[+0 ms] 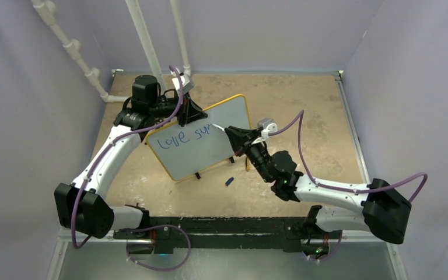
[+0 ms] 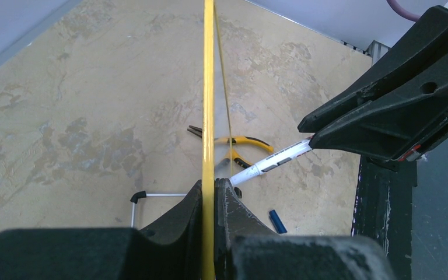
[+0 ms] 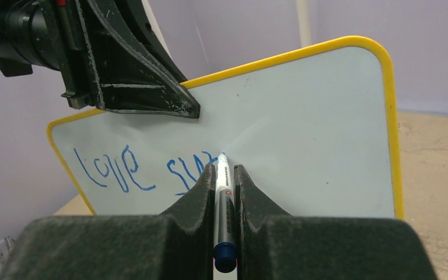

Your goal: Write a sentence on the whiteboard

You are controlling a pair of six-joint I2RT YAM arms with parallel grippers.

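Observation:
The whiteboard point(image 1: 210, 153), pale with a thin yellow frame, stands tilted on small black feet mid-table. My left gripper point(image 1: 185, 112) is shut on its top edge; in the left wrist view the jaws point(image 2: 216, 184) pinch the yellow frame point(image 2: 208, 87) edge-on. My right gripper point(image 1: 236, 137) is shut on a white marker point(image 3: 224, 204) with a blue end. The marker's tip touches the board point(image 3: 315, 134) at the end of the blue writing. The sentence point(image 3: 122, 169) reads "love syr" in one line, with the last letters partly hidden behind my right fingers.
A blue marker cap point(image 1: 229, 181) lies on the tan table in front of the board. Yellow-handled pliers point(image 2: 242, 143) lie to the right of the board's right foot. White pipes point(image 1: 70, 44) run down the back-left wall. Walls close in the table on three sides.

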